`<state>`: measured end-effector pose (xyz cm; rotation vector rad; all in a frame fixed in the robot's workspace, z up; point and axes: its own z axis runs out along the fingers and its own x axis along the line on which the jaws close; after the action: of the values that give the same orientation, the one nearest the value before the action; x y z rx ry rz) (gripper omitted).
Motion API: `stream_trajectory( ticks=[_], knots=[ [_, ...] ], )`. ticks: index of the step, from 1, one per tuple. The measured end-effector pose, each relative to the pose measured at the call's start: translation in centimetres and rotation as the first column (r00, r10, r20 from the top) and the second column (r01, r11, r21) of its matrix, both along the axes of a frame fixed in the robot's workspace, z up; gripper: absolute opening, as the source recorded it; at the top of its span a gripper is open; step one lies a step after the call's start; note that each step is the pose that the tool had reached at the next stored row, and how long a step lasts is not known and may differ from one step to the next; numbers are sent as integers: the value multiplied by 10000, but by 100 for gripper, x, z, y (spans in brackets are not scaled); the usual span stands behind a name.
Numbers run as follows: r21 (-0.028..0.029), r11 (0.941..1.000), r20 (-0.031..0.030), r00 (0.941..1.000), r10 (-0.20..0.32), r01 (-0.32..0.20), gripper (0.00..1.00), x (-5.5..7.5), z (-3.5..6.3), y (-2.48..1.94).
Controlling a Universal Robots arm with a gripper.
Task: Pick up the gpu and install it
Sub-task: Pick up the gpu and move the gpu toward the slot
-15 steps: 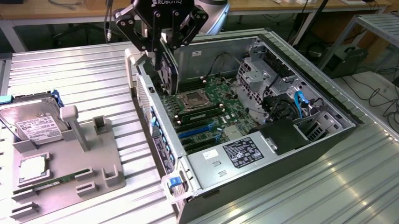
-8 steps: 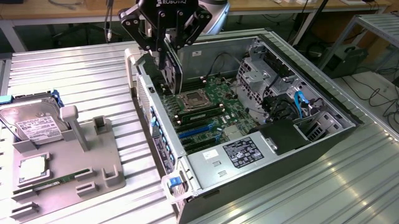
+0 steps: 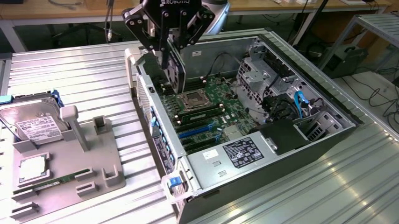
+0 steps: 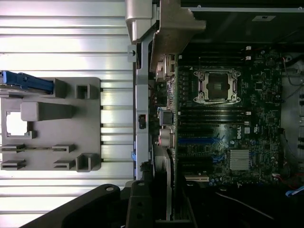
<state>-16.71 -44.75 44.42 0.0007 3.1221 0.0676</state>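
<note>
My gripper (image 3: 169, 46) hangs over the open computer case (image 3: 148, 105), shut on the top edge of the gpu (image 3: 175, 74). The card hangs upright and edge-on, its lower end well above the motherboard (image 3: 215, 112) near the case's rear wall. The blue expansion slots (image 3: 196, 133) lie nearer the exterior view's bottom, apart from the card. In the wrist view the gpu is between my gripper's fingers, beside the case's rear wall and above the motherboard (image 4: 228, 128) with its blue slots (image 4: 202, 141).
A grey holder tray (image 3: 93, 163) sits at the exterior view's left with a hard drive (image 3: 34, 123), a memory stick (image 3: 53, 183) and a processor chip (image 3: 31, 169). Inside the case are the empty CPU socket (image 3: 192, 100), a power supply (image 3: 240, 154) and drive cages (image 3: 262, 70).
</note>
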Motion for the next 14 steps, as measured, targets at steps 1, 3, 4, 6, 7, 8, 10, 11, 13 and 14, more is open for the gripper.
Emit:
stream_trajectory(
  ticks=[1,3,4,6,7,8,10,11,13,14],
  knots=[
    [0,10000,0,10000,-1,1,27,8,0,0],
    [0,10000,0,10000,-1,1,27,23,0,0],
    [-1,10000,-1,10000,0,0,27,31,0,0],
    [0,10000,0,10000,-1,1,27,46,0,0],
    [-1,10000,0,10000,-1,1,27,54,0,0],
    [0,10000,0,10000,-1,1,27,61,0,0],
    [-1,10000,0,10000,-1,1,27,77,-1,0],
    [-1,10000,0,10000,-1,1,27,86,0,0],
    [-1,10000,0,10000,-1,1,27,103,0,0],
    [-1,10000,-1,10000,-1,1,27,111,0,0]
  ],
)
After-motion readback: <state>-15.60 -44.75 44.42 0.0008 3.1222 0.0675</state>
